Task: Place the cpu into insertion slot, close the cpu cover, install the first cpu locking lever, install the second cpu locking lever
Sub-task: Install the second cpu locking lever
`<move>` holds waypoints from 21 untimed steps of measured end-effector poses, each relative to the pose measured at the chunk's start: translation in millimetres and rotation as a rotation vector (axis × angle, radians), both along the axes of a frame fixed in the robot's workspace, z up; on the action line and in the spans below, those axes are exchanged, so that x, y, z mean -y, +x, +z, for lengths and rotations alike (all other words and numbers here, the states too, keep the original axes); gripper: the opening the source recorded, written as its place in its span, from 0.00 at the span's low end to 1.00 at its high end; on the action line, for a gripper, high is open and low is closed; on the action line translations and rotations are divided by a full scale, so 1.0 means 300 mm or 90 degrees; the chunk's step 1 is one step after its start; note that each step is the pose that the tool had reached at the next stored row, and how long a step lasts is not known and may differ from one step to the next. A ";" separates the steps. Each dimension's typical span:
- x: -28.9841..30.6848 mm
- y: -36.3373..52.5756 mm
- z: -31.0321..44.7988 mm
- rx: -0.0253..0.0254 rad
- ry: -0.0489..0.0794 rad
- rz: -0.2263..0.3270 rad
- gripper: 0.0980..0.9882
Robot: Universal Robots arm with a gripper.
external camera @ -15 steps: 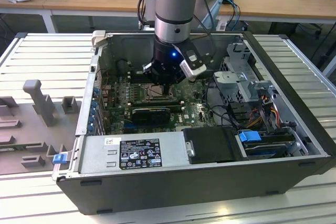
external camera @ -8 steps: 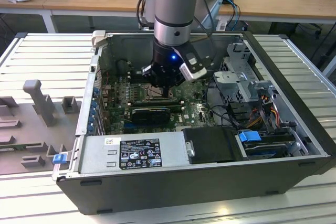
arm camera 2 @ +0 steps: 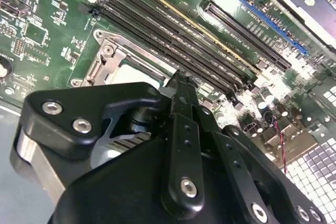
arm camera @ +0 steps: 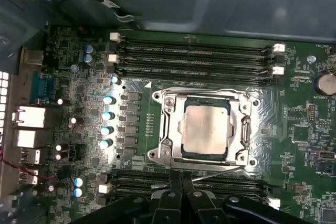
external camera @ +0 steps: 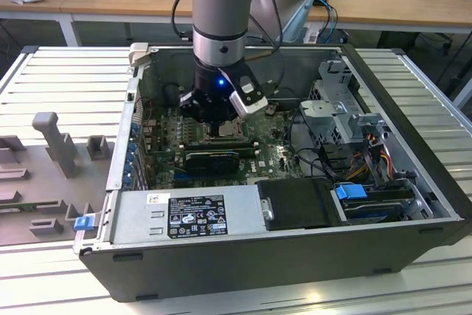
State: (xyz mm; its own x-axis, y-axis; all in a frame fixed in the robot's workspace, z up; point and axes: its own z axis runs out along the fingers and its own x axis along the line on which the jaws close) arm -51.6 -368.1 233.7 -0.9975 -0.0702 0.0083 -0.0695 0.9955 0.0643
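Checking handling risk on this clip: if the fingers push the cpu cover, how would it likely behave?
The cpu cover is a thin metal frame lying flat around the cpu, so it likely stays stiff rather than floppy. Its bare, shiny metal looks slippery under a push. Being a thin, windowed plate, it is probably light. The gripper sits by its edge.
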 end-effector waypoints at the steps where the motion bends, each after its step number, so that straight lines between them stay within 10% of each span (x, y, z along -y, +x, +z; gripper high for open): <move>1: 0.000 0.000 -0.001 0.0000 0.000 0.000 0.01; 14: 0.017 -0.032 -0.040 0.0002 0.005 0.000 0.01; 18: 0.049 -0.048 -0.044 0.0010 0.045 0.000 0.01; 21: 0.050 -0.061 -0.046 0.0016 0.047 0.000 0.01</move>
State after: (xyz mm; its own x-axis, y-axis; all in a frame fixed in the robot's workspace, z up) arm -70.0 -383.0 220.0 -0.9975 -0.0704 0.0005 -0.0697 0.9881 0.1374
